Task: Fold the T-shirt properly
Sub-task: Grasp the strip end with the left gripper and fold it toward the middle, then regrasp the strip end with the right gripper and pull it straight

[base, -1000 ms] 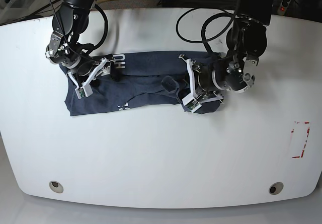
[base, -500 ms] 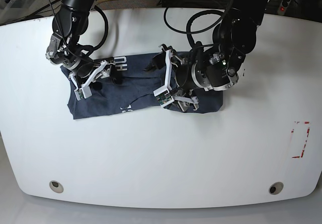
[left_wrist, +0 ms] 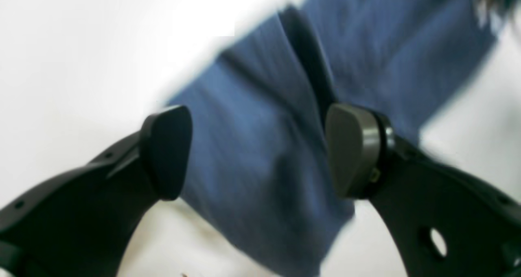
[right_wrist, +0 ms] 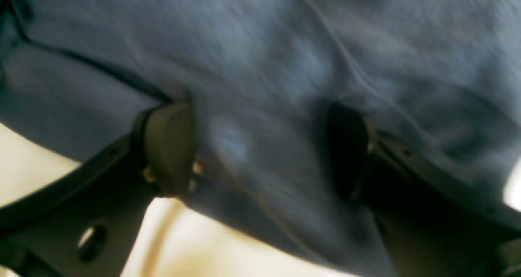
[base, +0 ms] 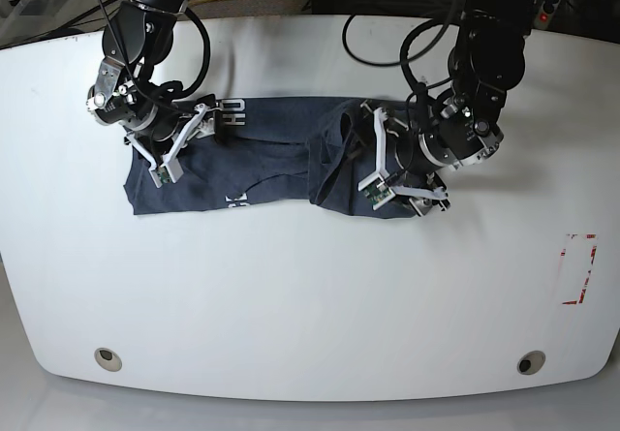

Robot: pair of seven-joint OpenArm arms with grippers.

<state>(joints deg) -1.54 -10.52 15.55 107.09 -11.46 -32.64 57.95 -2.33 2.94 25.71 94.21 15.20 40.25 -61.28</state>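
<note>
Spreading wide, the left gripper hangs over the right part of the T-shirt in the base view, its 2 white fingers parted with nothing between them. From the left wrist camera, the same gripper shows both dark pads well apart, blue cloth lying below the gap and not pinched; the picture is blurred, so whether the pads touch the fabric cannot be told. A dark fold line runs up the cloth from near the right pad.

On the base view's left, the right gripper is also spread, sitting over the shirt's left part close to the white lettering. Its wrist camera shows the gripper with pads held apart and slate-blue fabric filling nearly the whole picture between and beyond them; no cloth is gripped, though blur hides any light contact.

The T-shirt lies on the white table as a long dark band running left to right in the far half, between the 2 arms. Its right portion is bunched into a raised hump just left of the left gripper, and its left end spreads flatter, with a corner reaching toward the near-left. A red-marked rectangle sits well apart at the table's right edge.
</note>
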